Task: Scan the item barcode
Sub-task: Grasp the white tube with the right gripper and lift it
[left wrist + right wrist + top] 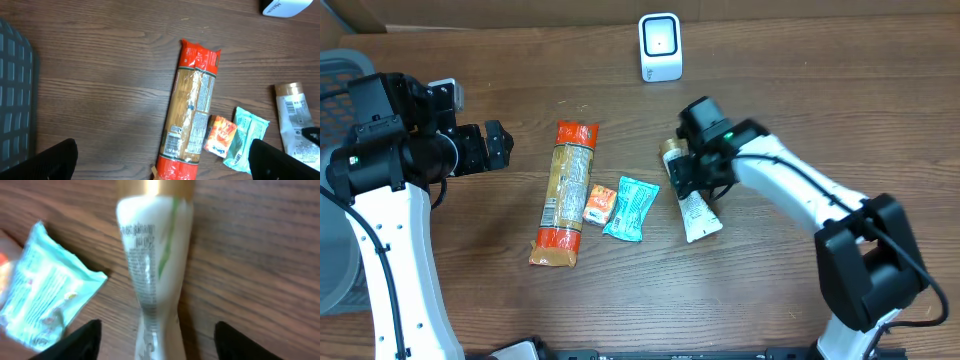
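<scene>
The item under my right gripper [694,172] is a white tube with a gold cap [700,215], lying flat on the wooden table. In the right wrist view the tube [152,255] runs between the spread black fingertips [82,341] without touching either; my right gripper [160,345] is open. The white barcode scanner [660,47] stands at the back centre. My left gripper [492,147] hovers open at the left, apart from everything. In its own view the left gripper [162,167] has wide-spread fingers [47,162], with the pasta pack's end between them.
A long pasta pack with red ends [565,195], a small orange packet [599,204] and a teal packet [630,208] lie side by side left of the tube. A grey basket [340,70] sits at the table's left edge.
</scene>
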Tool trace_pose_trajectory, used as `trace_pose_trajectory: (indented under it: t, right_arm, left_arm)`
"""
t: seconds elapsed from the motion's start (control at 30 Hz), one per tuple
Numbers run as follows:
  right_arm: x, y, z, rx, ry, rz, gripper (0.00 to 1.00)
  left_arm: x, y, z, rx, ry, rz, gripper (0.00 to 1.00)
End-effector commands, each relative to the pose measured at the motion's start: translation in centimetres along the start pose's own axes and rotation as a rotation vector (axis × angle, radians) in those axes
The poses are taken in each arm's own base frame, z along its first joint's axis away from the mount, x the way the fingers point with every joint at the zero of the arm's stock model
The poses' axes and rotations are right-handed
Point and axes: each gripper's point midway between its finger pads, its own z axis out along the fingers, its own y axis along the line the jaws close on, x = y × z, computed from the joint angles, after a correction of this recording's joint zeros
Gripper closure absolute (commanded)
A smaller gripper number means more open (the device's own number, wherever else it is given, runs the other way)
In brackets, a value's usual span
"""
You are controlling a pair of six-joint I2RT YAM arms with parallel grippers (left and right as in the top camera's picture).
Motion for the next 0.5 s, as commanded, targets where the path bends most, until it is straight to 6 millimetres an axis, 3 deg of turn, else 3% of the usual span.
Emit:
trace_pose_trajectory:
  t: [0.0,0.1,0.2,0.47]
  right_arm:
    - [-1.1,0.8,-1.5,-0.197,-0.004,-0.054,0.14]
    - [-0.5,0.0,-2.4,-0.307,0.015,-0.082,0.04]
    - [0.6,0.4,-3.0,-0.437,0.039,-0.135,0.0]
    - [3.1,1.1,0.5,-0.487,0.103,-0.187,0.03]
  left_arm:
    - [-0.6,-0.5,-1.0,0.011,-0.036,0.036,0.0]
    - [-0.6,-0.5,-1.0,0.011,-0.036,0.035,0.0]
    - [-0.6,-0.5,-1.0,0.011,-0.036,0.036,0.0]
    - [-0.6,-0.5,-1.0,0.011,-0.036,0.036,0.0]
